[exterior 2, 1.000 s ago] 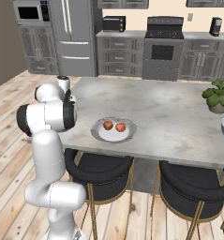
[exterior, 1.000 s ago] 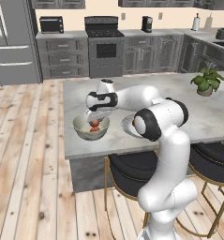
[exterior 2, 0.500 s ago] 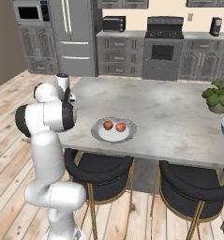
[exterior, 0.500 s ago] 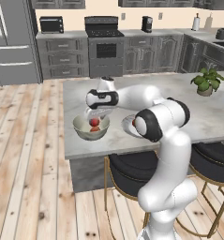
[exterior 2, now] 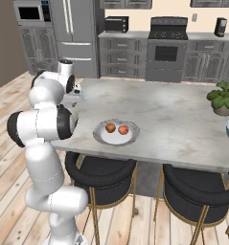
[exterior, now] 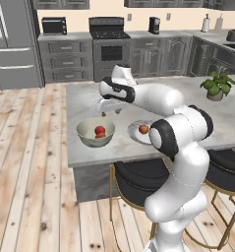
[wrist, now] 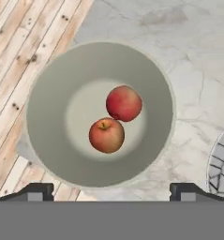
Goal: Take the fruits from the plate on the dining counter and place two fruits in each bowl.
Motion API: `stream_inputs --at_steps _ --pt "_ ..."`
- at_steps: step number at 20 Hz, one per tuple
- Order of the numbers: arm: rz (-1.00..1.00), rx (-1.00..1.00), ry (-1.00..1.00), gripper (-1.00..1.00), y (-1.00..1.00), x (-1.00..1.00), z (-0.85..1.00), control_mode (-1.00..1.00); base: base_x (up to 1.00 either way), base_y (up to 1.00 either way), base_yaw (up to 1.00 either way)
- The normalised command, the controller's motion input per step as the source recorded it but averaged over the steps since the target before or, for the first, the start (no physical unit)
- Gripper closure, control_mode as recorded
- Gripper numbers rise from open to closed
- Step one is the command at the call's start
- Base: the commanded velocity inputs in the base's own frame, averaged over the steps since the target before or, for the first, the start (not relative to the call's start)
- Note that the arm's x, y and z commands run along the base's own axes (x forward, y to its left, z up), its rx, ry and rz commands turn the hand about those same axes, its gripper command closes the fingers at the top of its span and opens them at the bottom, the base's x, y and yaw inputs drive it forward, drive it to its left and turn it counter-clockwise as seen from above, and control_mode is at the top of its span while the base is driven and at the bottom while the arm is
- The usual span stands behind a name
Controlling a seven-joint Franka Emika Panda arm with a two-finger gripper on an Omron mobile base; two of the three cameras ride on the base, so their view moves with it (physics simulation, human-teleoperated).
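Gripper (exterior: 104, 112) spread wide, empty, parked over beige bowl (wrist: 48, 79). Two apples (wrist: 124, 103) inside touching, so quota looks met. Plate (exterior 2: 102, 138) holds other two, blue bowl's share.

Looking straight down through the hand camera, I saw two red-orange fruits (wrist: 123, 103) touching each other at the bottom of the beige-grey bowl (wrist: 48, 84), which sat on the marbled dining counter (wrist: 197, 56) beside the plate's patterned rim (wrist: 220, 161), my fingertips (wrist: 36, 191) spread wide apart.
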Motion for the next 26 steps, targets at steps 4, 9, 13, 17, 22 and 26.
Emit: stream_inputs --at_steps 4,9,13,17,22,26 --pt "-0.39 0.0 0.12 -1.0 -1.0 -0.12 0.0 -1.0 0.0 0.0 0.0" --pt "-0.51 0.0 0.1 -1.0 -0.99 0.0 -0.03 -1.0 0.0 0.0 0.0" --pt "-0.49 -0.05 0.11 -1.0 -0.75 0.01 0.0 -1.0 0.0 0.0 0.0" --pt "-0.46 -0.17 0.03 -1.0 -0.43 -0.04 -0.43 -1.0 0.0 0.0 0.0" --pt "-0.18 -0.09 0.0 -1.0 -0.09 -0.15 -0.53 -1.0 0.0 0.0 0.0" --pt "0.0 0.01 0.0 -1.0 -0.07 0.39 -0.47 -1.0 0.0 0.0 0.0"
